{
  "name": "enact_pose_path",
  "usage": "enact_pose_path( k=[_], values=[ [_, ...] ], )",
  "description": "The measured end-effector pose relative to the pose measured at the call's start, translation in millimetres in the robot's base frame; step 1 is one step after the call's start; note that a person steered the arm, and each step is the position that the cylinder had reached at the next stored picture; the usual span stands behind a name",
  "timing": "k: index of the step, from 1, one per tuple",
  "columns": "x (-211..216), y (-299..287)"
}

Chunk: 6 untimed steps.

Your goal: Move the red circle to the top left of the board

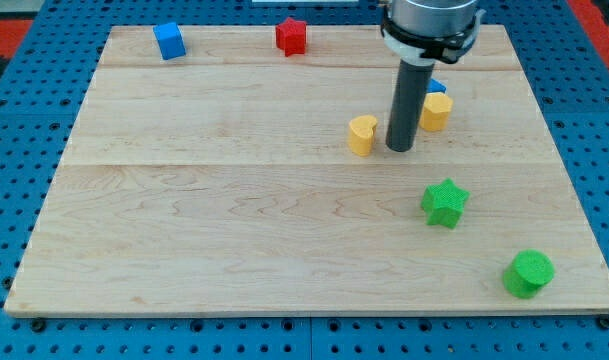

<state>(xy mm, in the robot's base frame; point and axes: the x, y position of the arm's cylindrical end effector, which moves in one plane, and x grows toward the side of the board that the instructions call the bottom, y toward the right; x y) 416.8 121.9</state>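
Blocks sit mostly along the bench's [234, 250] far edge and right half. My tip [400, 149] rests on the wood right of centre, between the yellow heart [362, 135] just to its left and the yellow hexagon [436, 111] up to its right; it looks just clear of the heart, though I cannot tell if they touch. A blue block [436, 87] peeks out behind the rod, touching the hexagon's top, its shape hidden. The tool is a plain rod with nothing to spread or pinch, so it holds nothing.

No red circle can be made out; the only red piece in view is a red star [291, 36] close to the top edge, a little left of the middle. A blue cube [169, 40] stands near the top left corner, just inside the edge. The green star [444, 202] lies toward the right edge and the green cylinder [528, 273] near the bottom right corner. Apart from its far edge, the left half and the whole near-left quarter lie bare.
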Motion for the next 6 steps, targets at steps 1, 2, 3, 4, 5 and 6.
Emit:
enact_pose_path(
  k=[1, 2, 3, 4, 5, 6],
  values=[
    [-1, 75],
    [-31, 89],
    [-52, 69],
    [-85, -22],
    [-82, -67],
    [-63, -3]
  ],
)
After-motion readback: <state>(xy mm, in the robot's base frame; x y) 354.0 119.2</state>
